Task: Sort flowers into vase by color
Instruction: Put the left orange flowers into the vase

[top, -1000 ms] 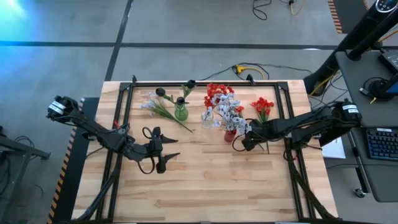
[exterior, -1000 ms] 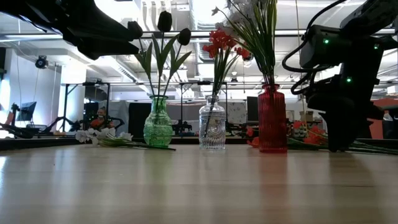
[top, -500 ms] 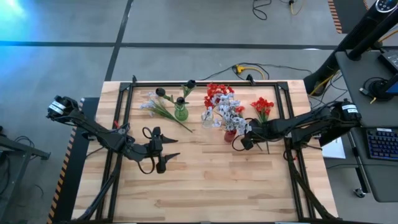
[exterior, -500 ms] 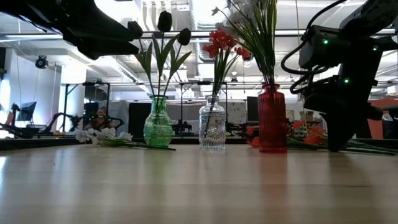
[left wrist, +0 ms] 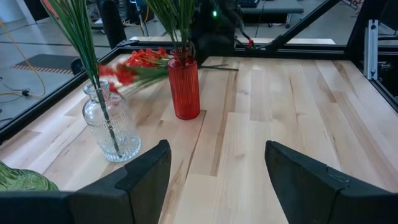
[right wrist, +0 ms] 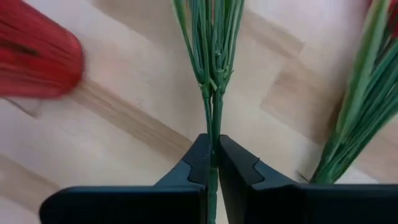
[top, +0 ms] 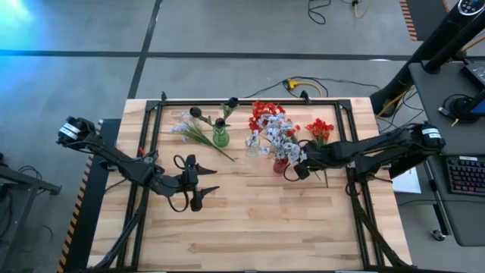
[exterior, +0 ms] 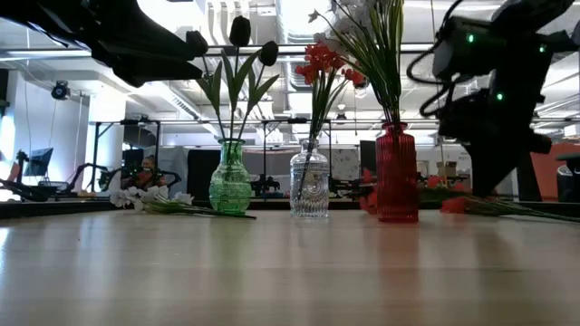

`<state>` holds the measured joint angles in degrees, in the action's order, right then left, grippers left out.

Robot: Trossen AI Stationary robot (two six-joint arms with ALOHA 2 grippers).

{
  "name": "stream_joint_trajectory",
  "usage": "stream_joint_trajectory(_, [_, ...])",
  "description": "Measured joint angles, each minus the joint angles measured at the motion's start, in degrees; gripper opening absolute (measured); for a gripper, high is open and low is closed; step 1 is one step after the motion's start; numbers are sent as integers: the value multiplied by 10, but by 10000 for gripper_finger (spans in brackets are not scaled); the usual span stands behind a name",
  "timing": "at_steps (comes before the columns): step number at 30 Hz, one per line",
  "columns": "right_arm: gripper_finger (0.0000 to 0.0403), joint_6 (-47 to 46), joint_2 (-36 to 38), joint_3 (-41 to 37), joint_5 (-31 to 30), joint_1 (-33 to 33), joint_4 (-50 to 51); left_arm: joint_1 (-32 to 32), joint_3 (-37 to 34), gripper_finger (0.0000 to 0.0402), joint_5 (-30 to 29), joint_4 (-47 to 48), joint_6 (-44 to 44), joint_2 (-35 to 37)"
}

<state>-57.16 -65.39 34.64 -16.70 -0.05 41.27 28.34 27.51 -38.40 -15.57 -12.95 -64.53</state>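
My right gripper (top: 300,169) is shut on the green stem of a red-blossomed spray (top: 320,128), just right of the red vase (top: 280,162), which holds pale blue-white blossoms. A clear vase (top: 252,144) holds red blossoms. A green vase (top: 220,137) holds dark buds. A pale spray (top: 186,127) lies flat on the table at the far left. My left gripper (top: 195,186) is open and empty over the table's middle left. In the right wrist view a second bunch of green stems (right wrist: 356,121) lies beside the held one. My right gripper pinches the red spray's stem (right wrist: 213,127) between its two fingers, below where the stem branches. The fingers come slanting down from the table's right and lie along the stem. The blossom end (exterior: 453,206) stays low near the table; whether it touches, I cannot tell.
The three vases stand in a row across the far middle of the table, close to my right gripper. A black frame (top: 151,144) runs along the table's left, far and right sides. The near half of the wooden table (top: 250,235) is bare.
My right gripper has risen and gone a little toward the table's far edge, after shutting on the stem. The red spray has moved with it, and its blossoms are still near the red vase.
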Motion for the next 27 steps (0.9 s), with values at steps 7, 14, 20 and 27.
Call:
stream_joint_trajectory(7, [13,-19,87,10,-39,6,35,0,0,242,0,0,0,0])
stream_joint_trajectory(14, [12,-56,165,10,-129,40,54,0,0,242,0,0,-2,0])
stream_joint_trajectory(20, [12,-86,189,10,-238,89,53,0,0,242,0,0,-6,0])
stream_joint_trajectory(27, [12,-91,215,16,-375,128,44,0,0,242,0,0,-11,0])
